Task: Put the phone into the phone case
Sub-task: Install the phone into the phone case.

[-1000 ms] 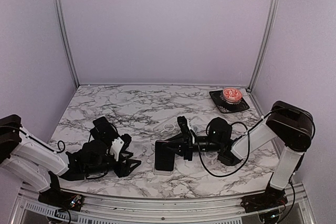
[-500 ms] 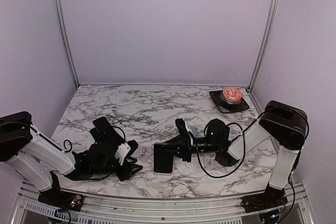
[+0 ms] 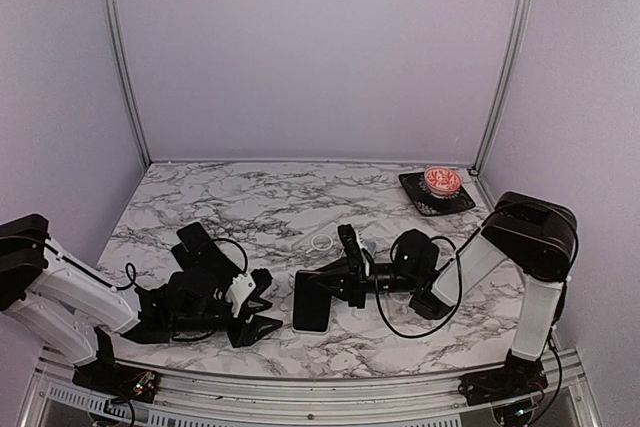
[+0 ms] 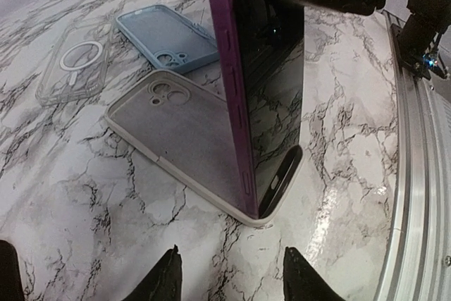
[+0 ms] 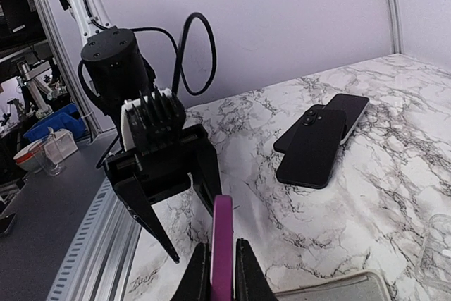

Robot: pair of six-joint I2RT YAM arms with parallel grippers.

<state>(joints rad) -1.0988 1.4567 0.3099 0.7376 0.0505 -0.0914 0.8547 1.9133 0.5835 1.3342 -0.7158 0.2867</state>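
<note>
Phone [image 4: 261, 68] stands on end in the near end of the case [image 4: 176, 125], which lies flat on the worktop [image 3: 260, 197], front centre. The left fingers [image 4: 168, 276] are just left of it, apart. Two spare cases [image 4: 169, 37] sit behind it. Two spare phones [image 5: 313, 147] overlap on the left. Tray [image 3: 436, 205] is in the back-right corner.

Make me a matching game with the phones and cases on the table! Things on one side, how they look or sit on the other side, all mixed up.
Things:
1. purple phone
2. grey case
3. clear case
4. black phones

How they look or sit:
A. see-through, with a white ring on it
B. two together, one lying partly on the other
C. standing up, pinched in the right pincer
D. lying flat, open side up, under the standing phone's bottom end

Pairs: 1-C, 2-D, 3-A, 4-B
</note>
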